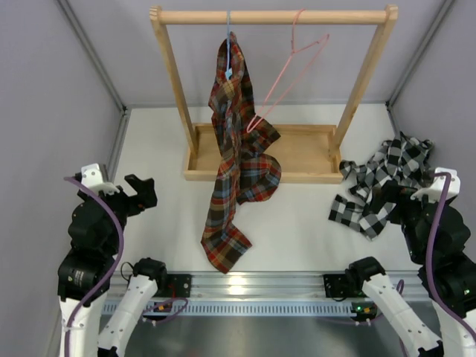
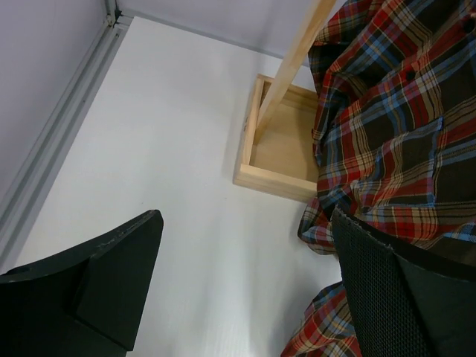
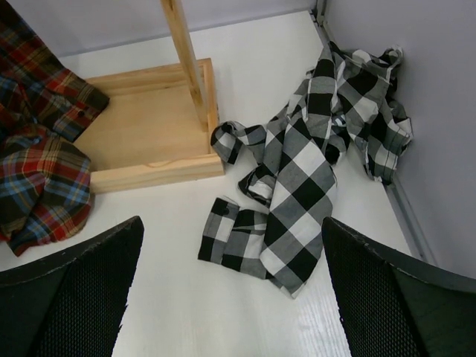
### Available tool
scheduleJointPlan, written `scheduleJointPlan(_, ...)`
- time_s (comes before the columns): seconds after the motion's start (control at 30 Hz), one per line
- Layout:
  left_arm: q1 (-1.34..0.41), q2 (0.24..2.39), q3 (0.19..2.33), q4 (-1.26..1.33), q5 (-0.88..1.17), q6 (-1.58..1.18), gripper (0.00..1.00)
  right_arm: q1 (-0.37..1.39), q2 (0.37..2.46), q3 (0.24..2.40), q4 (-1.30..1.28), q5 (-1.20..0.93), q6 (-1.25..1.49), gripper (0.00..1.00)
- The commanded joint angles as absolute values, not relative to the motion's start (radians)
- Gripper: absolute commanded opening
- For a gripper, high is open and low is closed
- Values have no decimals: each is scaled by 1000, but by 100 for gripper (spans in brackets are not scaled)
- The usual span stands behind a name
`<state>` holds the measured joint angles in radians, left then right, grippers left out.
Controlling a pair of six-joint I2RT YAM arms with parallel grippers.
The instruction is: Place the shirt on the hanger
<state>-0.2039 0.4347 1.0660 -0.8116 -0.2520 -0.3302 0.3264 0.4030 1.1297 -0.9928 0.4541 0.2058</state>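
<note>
Shirt (image 3: 297, 171) lies crumpled on the bench (image 1: 297, 223), ungrasped. Right claw (image 3: 232, 253) hovers over it and left claw (image 2: 245, 230) idles, both spread apart. Next: descend and pinch the collar, which I cannot clearly pick out.

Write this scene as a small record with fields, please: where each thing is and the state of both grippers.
shirt: crumpled on the table, right of the rack
hanger: hooked on the rack's top bar, tilted, bare
tartan shirt: hanging from light blue hanger, tail on table
left gripper: open, empty
right gripper: open, empty, near the shirt
</note>
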Motion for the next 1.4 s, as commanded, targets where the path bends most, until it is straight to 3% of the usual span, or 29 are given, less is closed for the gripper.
scheduleJointPlan(0.0, -207, 430, 1043, -766, -255, -339, 98, 334, 426, 1127, -980, 456, 218, 100)
scheduleJointPlan(0.33, -207, 417, 928, -698, -238, -380, 98, 334, 471, 1037, -845, 338, 279, 99)
scheduleJointPlan(0.53, -207, 391, 850, -672, -226, -396, 98, 321, 797, 1037, -767, 461, 314, 99)
scheduleJointPlan(0.73, -239, 387, 835, -669, -205, -388, 98, -51, 1061, 1023, -527, 252, 282, 99)
scheduleJointPlan(0.93, -267, 360, 827, -669, -216, -396, 98, -222, 1324, 1035, -396, 198, 351, 100)
scheduleJointPlan(1.07, -275, 354, 825, -667, -215, -397, 98, -241, 1539, 1058, -350, 190, 356, 98)
scheduleJointPlan(1.13, -275, 353, 825, -667, -216, -397, 98, -248, 1598, 1071, -350, 178, 365, 90)
scheduleJointPlan(1.23, -278, 348, 827, -669, -216, -394, 98, -247, 1628, 1022, -339, 202, 403, 55)
scheduleJointPlan(1.27, -278, 347, 827, -669, -215, -396, 98, -242, 1587, 968, -322, 195, 408, 32)
scheduleJointPlan(1.37, -276, 344, 833, -664, -204, -387, 98, -203, 1397, 852, -278, 199, 439, 0)
